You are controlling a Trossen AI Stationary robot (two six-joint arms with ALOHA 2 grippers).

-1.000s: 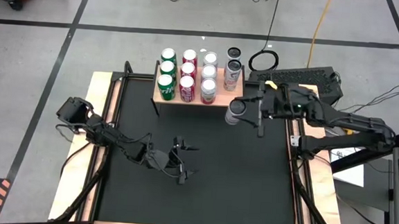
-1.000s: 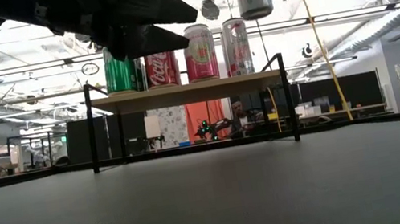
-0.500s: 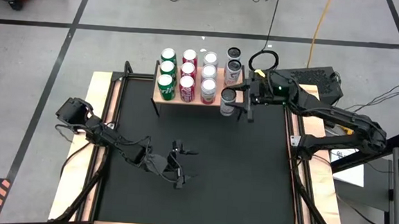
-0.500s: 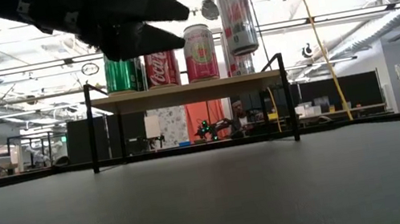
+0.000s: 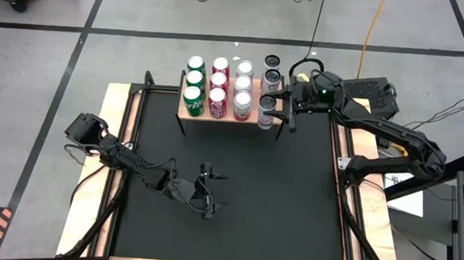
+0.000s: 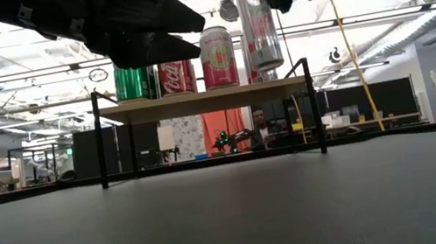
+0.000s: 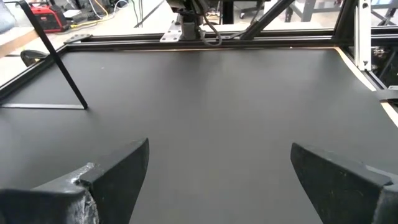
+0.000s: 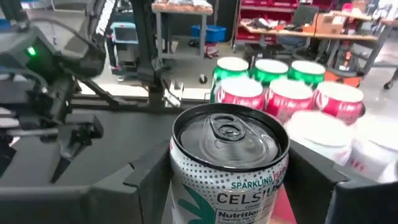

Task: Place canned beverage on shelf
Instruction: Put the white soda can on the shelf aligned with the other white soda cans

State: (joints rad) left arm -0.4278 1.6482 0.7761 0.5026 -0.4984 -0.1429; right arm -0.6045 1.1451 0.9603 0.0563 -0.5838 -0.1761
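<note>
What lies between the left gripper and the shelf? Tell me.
Only bare black mat lies between the left gripper and the shelf, as the high view shows.

shelf (image 5: 253, 115): light natural-wood top, thin black legs. Cans on it by column: green cans (image 5: 193, 80), red cans (image 5: 219, 83), white/pink cans (image 5: 244, 85), silver cans (image 5: 272, 76). Held can (image 8: 227, 163): silver lid, white body, black speckle band under the rim, green leaf graphic, green and black lettering. mat (image 5: 236, 195): plain black. worktop (image 5: 82, 209) border: pale wood. Both arms dark.
</note>
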